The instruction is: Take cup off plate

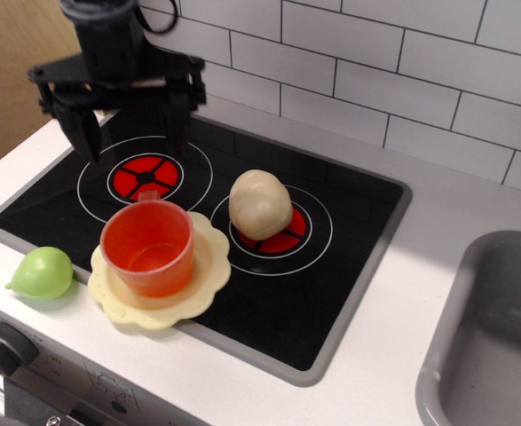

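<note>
The translucent orange-red cup (147, 247) stands upright on the pale yellow scalloped plate (205, 277), at the front left of the black cooktop (331, 266). Its small tab handle points toward the back. My black gripper (132, 144) hangs open above the rear left burner, behind the cup and clear of it. Its two fingers (177, 133) point down, spread wide, with nothing between them.
A beige potato-shaped lump (259, 204) sits on the right burner, just right of the plate. A green pear-like toy (42, 272) lies on the counter left of the plate. A grey sink (491, 346) is at the right. White tiled wall behind.
</note>
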Robot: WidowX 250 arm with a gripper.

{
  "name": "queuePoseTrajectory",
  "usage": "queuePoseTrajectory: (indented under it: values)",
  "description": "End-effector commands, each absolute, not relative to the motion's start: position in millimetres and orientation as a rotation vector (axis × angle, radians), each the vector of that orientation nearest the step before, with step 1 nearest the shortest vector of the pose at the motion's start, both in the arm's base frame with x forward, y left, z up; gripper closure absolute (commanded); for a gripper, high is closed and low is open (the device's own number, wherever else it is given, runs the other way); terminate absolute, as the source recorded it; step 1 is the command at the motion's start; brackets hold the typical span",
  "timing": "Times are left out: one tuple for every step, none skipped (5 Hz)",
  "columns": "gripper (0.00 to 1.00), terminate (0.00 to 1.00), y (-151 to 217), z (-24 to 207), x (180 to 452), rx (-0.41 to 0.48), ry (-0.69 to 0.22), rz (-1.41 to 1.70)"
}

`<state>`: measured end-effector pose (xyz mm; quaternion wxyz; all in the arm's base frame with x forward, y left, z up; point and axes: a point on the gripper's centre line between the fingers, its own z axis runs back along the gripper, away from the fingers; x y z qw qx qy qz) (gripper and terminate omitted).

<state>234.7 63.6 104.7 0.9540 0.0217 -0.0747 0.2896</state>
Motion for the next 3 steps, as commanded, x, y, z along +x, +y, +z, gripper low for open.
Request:
queuePoseTrajectory:
  values:
    - [0.00,0.00,56.5,95.9,233.6,-0.015,-0.213,0.618]
    - [0.00,0.00,55.4,92.7,232.2,-0.034,-0.205,0.638]
    - [0.00,0.00,57.5,90.8,232.2,-0.041,-0.185,0.655]
